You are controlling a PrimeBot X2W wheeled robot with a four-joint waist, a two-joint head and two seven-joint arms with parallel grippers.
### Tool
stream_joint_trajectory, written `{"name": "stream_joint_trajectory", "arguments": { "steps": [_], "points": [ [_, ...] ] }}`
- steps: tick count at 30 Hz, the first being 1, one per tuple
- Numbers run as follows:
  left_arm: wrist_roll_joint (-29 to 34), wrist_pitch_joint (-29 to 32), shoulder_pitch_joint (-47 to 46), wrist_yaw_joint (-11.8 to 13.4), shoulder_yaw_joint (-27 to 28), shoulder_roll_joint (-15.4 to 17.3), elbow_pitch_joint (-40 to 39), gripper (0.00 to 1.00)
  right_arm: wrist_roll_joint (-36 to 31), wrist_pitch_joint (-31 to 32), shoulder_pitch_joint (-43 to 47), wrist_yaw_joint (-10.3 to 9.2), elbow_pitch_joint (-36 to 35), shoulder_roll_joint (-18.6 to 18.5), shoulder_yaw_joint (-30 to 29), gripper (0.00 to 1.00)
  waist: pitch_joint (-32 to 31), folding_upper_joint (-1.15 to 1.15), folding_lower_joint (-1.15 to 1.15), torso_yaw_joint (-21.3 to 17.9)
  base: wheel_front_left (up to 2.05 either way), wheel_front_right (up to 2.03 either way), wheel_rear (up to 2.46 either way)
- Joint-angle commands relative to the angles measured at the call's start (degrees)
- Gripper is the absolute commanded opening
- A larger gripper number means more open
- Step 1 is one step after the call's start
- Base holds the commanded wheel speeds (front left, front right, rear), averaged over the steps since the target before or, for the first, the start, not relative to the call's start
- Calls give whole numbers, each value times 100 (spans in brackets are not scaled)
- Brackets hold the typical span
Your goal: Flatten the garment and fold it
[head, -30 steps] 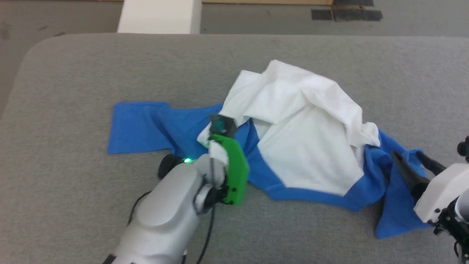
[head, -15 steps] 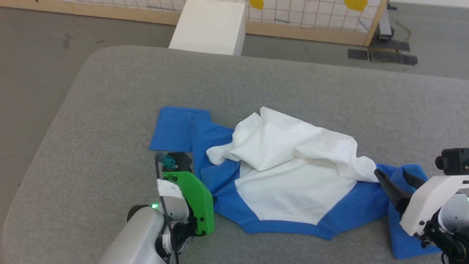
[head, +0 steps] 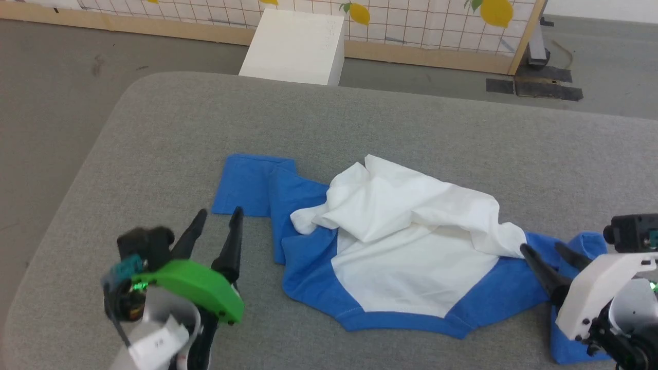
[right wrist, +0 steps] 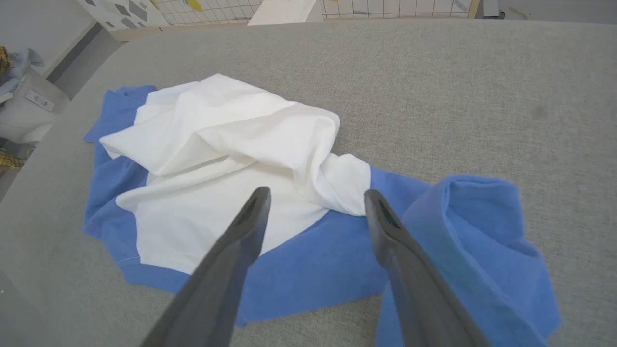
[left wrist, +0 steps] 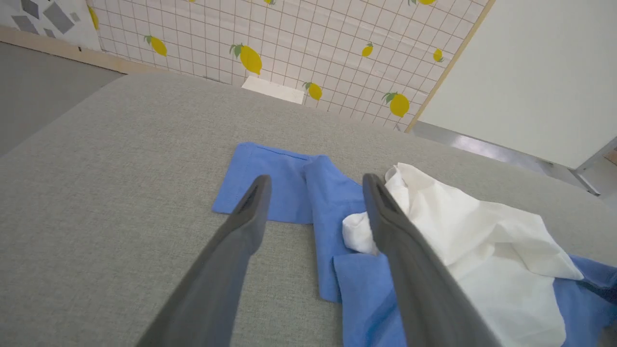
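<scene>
grey padded table, crumpled garment

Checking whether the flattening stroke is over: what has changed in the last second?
The left gripper drew back off the white-and-blue cotton T-shirt to its left and opened its fingers, holding nothing. The right gripper stays open above the shirt, which still lies bunched.

Left gripper low on the left, ahead of a green wrist housing: 2 dark fingers spread wide, nothing between, tips pointing up the head view. Right gripper low on the right, white wrist housing: 2 fingers likewise apart, empty, angled up and leftward.
</scene>
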Motion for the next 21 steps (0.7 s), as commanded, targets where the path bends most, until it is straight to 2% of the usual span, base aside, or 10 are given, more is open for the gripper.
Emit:
{"name": "stream_joint_trajectory", "arguments": {
  "steps": [1, 3, 7, 12, 17, 21],
  "points": [
    [136, -283, 168, 46, 21, 11, 13, 100, -50, -22, 155, -8, -56, -5, 51, 100, 18, 0, 0, 2, 0, 0, 0],
    [316, -790, 346, 99, 30, -50, 67, 100, -105, 46, 326, -8, -159, -33, 188, 100, 42, 0, 0, 2, 0, 0, 0],
    [469, -1358, 558, 174, 16, -201, 171, 100, -166, 335, 693, -8, -309, -20, 489, 100, 91, 0, 0, -10, 0, 0, 0],
    [591, -1562, 597, 194, -35, -312, 209, 100, -653, 541, 820, -8, -267, 81, 561, 100, 188, 0, 0, -37, 0, 0, 0],
    [665, -1615, 508, 155, -133, -385, 280, 100, -1616, 481, 474, -8, 45, 220, 648, 100, 343, 0, 0, -46, 0, 0, 0],
    [678, -1629, 392, 108, -210, -454, 386, 100, -2067, 557, 188, -8, 344, 205, 781, 100, 455, 0, 0, 6, 0, 0, 0]
  ]
}}
